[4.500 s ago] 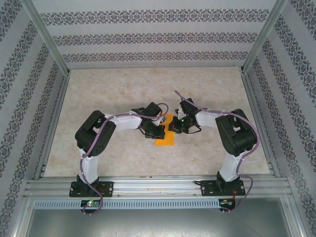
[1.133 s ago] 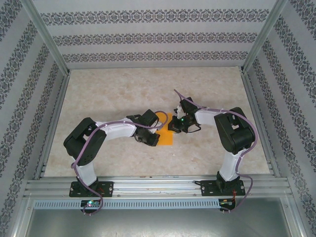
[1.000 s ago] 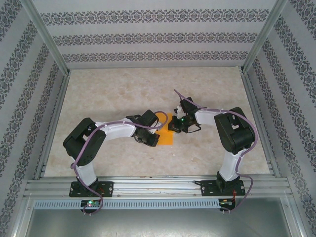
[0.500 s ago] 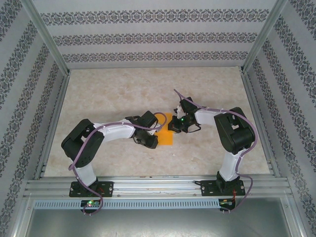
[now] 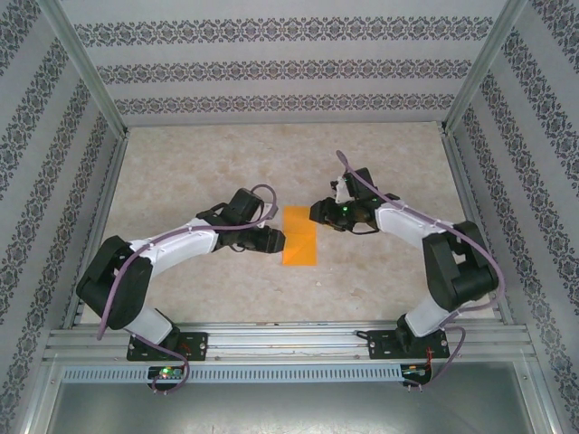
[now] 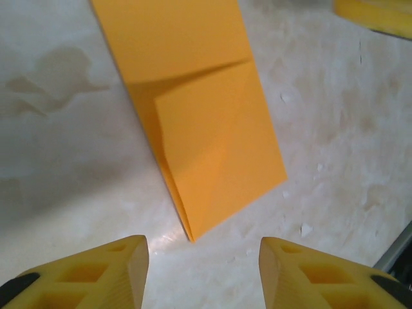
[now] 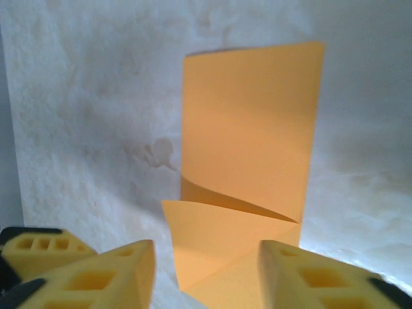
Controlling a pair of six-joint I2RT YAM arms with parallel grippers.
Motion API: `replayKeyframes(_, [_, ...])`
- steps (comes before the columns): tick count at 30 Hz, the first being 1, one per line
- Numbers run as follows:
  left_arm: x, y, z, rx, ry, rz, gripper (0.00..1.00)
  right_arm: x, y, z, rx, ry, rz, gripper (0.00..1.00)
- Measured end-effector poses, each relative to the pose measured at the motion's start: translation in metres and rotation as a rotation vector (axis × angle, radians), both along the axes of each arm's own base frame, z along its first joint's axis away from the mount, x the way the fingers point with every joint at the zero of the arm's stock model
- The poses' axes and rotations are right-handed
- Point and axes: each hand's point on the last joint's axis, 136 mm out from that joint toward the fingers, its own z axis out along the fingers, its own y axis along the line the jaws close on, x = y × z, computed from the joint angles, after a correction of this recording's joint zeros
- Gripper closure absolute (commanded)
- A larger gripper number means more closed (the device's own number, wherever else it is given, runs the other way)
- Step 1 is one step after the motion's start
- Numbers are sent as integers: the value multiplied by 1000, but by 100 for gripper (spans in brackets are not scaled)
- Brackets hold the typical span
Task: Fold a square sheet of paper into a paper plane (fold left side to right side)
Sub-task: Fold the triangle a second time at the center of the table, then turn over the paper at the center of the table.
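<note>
Quick status from my end. What I can't see well: in the top view the left gripper (image 5: pixel 276 240) and right gripper (image 5: pixel 317 213) are just dark lumps at the paper's edges, so I can't tell there whether either one touches it. The wrist cams help more. On the left wrist cam the left gripper (image 6: pixel 203 270) has its yellow fingertips (image 6: pixel 103 273) standing well apart with bare tabletop between them, nothing held, and the paper's pointed corner sits just ahead of the gap. On the right wrist cam the right gripper (image 7: pixel 206 277) is spread the same way. The paper's near end runs off the bottom of the frame between the fingertips (image 7: pixel 309 280), so I can't say for sure if they brush it, but nothing is clamped.

The orange sheet of paper (image 5: pixel 299 246) lies mid-table between the two grippers, as a narrow upright rectangle. On the left cam the orange sheet of paper (image 6: pixel 193 96) is cut off at the top. A diagonal crease crosses it with a flap below. Same crease and flap on the right cam (image 7: pixel 248 148), with the far end square and flat. There's a yellow bit (image 6: pixel 376 13) clipped by the left cam's top right corner, too cut off to name.

The table (image 5: pixel 208 172) is pale marbled beige with faint stains. Striped patterned wallpaper (image 5: pixel 271 68) covers three sides, with aluminium rails (image 5: pixel 289 342) along the near edge.
</note>
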Motion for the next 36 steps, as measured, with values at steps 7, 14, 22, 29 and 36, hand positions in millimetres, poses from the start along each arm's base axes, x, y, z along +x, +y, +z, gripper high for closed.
replayKeyframes(7, [23,-6,-9,-102,1,67,51,-11,-27,-14,-8,-18,-83,17])
replayKeyframes(14, [39,-19,-34,-107,42,58,54,-14,-35,-26,62,-17,-147,5])
replayKeyframes(22, [53,-30,-36,-121,29,38,78,-8,-28,-16,125,-49,-143,8])
replayKeyframes(29, [53,-31,-39,-120,35,26,90,-9,-24,-17,145,-40,-126,13])
replayKeyframes(36, [55,-29,-35,-110,10,29,96,-11,-20,-19,161,-27,-108,21])
